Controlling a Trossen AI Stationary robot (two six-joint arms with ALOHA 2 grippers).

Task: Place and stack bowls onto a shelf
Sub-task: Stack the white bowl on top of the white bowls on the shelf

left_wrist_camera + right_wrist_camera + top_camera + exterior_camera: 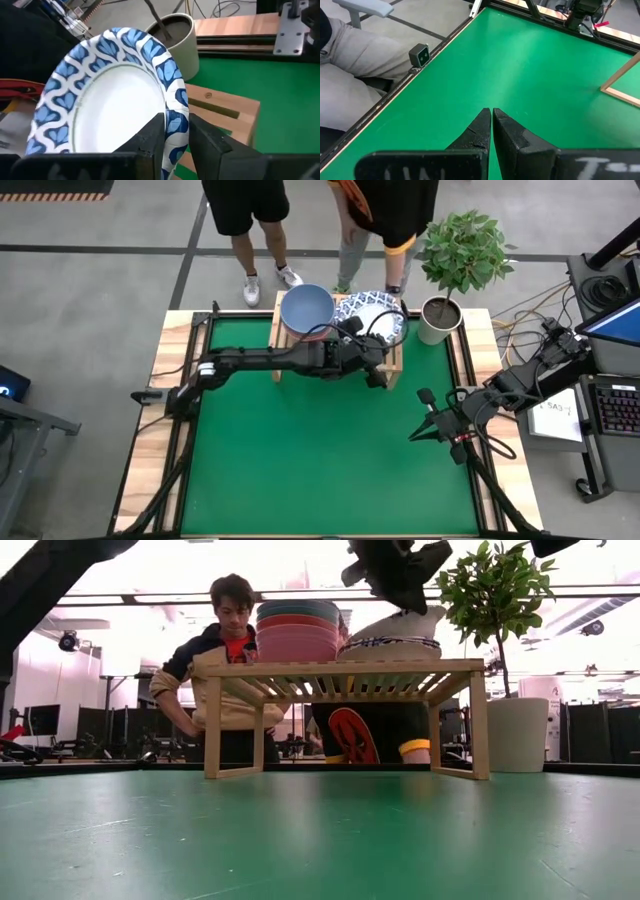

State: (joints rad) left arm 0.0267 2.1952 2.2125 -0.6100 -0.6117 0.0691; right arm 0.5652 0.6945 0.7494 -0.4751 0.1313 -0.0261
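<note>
My left gripper (176,137) grips the blue-patterned rim of a shallow white bowl (107,95), its fingers (150,137) clamped either side of the lip, and holds it tilted above the stack of patterned bowls (392,645) on the light-wood shelf (345,667) at the far edge of the surface (320,450). Beside that stack, nearer the shelf's left end, the deep bowls sit nested, the blue bowl (306,308) uppermost from above, with teal, red and pink bands (297,630) showing from the side.

I judge the task nearly finished: the green surface shows no bowl waiting, so lowering and releasing this one looks like the last step. How many patterned bowls lie beneath it I cannot tell.

The shelf is slatted pale wood on side legs; the deep bowls look smooth and plain, while the held bowl has a glossy white well inside its leaf-like blue print. A white plant pot (438,320) stands just beside the shelf's right end. My right gripper (491,132) waits near the right edge, its fingers closed on nothing.
</note>
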